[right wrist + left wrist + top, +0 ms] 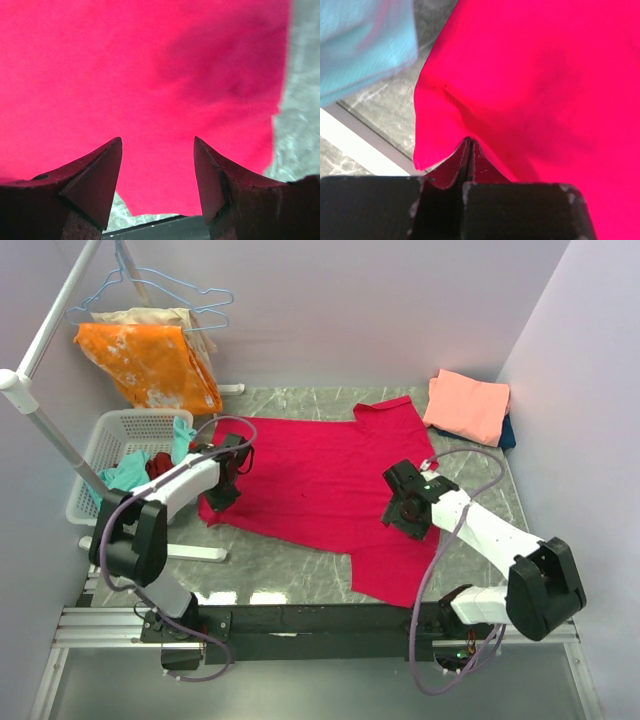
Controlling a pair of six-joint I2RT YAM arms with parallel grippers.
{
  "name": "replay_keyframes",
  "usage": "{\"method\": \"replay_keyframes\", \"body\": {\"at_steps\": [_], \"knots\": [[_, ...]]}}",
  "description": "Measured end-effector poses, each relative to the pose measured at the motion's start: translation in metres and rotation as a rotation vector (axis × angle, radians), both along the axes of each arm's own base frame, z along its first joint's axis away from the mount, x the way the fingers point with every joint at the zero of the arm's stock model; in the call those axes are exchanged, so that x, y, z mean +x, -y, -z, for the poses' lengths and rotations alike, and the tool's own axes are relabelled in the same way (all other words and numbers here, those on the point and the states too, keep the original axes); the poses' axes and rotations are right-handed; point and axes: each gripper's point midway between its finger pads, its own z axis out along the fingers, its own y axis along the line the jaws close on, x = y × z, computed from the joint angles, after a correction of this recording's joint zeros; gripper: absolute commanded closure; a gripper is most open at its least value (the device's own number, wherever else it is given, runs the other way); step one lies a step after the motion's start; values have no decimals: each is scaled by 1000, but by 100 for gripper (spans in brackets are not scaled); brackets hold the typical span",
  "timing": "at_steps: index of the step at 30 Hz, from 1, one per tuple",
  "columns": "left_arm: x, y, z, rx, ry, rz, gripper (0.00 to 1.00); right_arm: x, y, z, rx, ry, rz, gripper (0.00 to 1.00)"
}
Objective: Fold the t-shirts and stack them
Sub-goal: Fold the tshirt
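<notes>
With the crimson t-shirt [320, 480] spread on the tabletop [290, 562], our left fingers [454, 172] pinch its left edge, so we should close the wide-spread right fingers [95, 170] on the matching edge and lift evenly.

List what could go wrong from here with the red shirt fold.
1. The left fingers pinch the red t-shirt only at its edge, so it may slip out once pulled.
2. The right fingers are open above the cloth and hold nothing. If the left pulls alone, the shirt could drag and bunch rather than fold.
3. The basket and teal cloth sit close to the left grip, and a lift might snag them.
</notes>
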Motion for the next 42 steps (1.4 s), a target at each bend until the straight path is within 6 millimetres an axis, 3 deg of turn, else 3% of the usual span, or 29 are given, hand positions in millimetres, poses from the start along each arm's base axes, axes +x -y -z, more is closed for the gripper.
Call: {"method": "replay_keyframes", "body": {"at_steps": [9,17,29,35,38,39,41,42], "knots": [[36,4,-1,51,3,29,99,-34,24,-9,-55,-63,84,40],[49,6,-3,52,13,43,99,-100,44,30,-55,-220,150,40],[68,-15,6,50,-1,-2,99,-117,44,49,-37,-286,160,41],[76,-13,6,48,4,10,99,-118,36,56,-11,-302,141,53],[76,-14,8,49,-2,14,99,-115,32,56,0,-301,131,72],[75,-14,8,50,-4,14,99,-114,30,57,6,-299,128,86],[75,-14,8,50,-4,14,99,-112,27,57,17,-299,122,99],[75,-14,8,50,-5,14,99,-111,26,57,21,-297,122,100]]}}
